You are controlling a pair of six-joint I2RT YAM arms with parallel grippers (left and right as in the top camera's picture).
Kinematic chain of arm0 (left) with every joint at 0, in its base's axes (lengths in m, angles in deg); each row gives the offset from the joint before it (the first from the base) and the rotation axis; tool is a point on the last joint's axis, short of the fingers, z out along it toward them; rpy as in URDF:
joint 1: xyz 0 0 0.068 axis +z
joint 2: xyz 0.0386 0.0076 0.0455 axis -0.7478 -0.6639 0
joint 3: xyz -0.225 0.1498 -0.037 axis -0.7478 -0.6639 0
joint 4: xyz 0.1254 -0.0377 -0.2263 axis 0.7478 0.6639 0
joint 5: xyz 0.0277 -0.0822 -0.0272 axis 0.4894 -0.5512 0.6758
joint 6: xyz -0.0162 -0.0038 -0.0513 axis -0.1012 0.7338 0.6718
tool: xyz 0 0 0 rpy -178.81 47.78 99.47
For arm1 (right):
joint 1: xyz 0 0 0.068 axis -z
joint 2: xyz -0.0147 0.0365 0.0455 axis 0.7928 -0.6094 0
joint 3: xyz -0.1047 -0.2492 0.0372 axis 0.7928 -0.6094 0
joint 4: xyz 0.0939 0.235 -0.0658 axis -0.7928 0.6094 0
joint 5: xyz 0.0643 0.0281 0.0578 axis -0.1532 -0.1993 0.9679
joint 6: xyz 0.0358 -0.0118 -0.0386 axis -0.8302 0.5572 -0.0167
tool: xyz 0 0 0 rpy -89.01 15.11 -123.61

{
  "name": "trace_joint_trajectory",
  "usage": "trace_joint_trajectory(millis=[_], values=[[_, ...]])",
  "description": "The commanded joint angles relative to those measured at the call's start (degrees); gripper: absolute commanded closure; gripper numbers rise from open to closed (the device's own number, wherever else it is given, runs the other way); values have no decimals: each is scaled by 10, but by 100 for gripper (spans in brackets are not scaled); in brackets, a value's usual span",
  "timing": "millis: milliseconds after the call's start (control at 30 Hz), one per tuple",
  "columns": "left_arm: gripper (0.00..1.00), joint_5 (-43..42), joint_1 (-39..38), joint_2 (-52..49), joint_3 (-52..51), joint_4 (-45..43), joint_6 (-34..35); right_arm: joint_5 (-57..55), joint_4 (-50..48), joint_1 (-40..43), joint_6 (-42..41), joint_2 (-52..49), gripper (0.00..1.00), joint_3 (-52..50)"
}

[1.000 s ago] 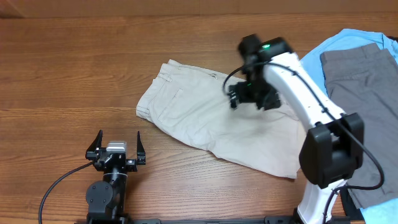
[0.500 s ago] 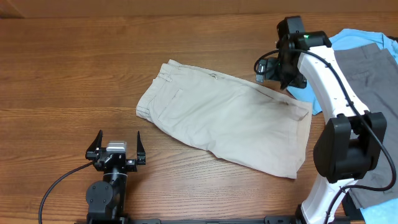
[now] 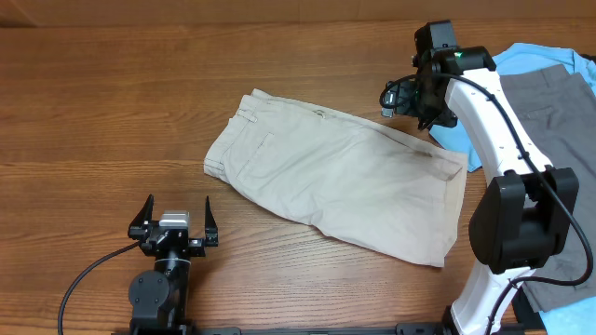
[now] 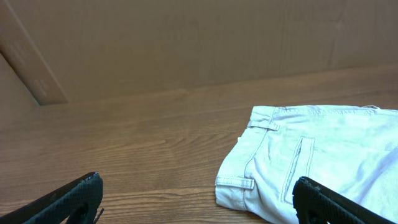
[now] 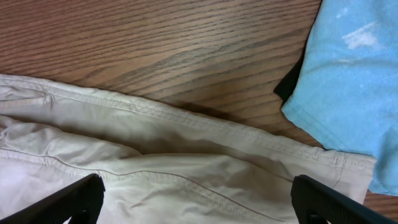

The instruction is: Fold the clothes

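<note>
On the wooden table (image 3: 93, 93) shorts (image 3: 335, 177) lie diagonally, waistband left, hems right; left end effector (image 3: 178, 207) and right end effector (image 3: 397, 97) spread.

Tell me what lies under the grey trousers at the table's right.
A light blue fabric shirt pokes out past the top and left edges of the grey cloth trousers. Its middle, and anything else beneath, is covered.

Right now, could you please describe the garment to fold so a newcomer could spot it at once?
Find the middle of the wooden table. The shorts lie flat there, waistband leftward. They are pale beige, unlike the grey trousers and blue shirt heaped rightward.
</note>
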Motion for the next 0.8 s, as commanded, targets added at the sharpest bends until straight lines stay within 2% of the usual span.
trace_joint_trajectory(millis=[0,200,433,500,567,600,667,767], values=[[0,7,-4,6,-2,-2,-9,-4,-2,1,-1,18,0,2],[0,13,-4,6,-2,-14,-40,-4,-2,1,-1,18,0,2],[0,-14,-4,6,-2,-14,-34,-4,-2,1,-1,18,0,2],[0,-98,-4,6,-2,-15,5,-4,-2,1,-1,18,0,2],[0,-222,-4,6,-2,-16,14,-4,-2,1,-1,18,0,2],[0,-258,-4,6,-1,-17,25,-4,-2,1,-1,18,0,2],[0,-293,-4,6,3,-18,85,-4,-2,1,-1,18,0,2],[0,-293,-4,6,20,-20,176,-4,-2,1,-1,18,0,2]])
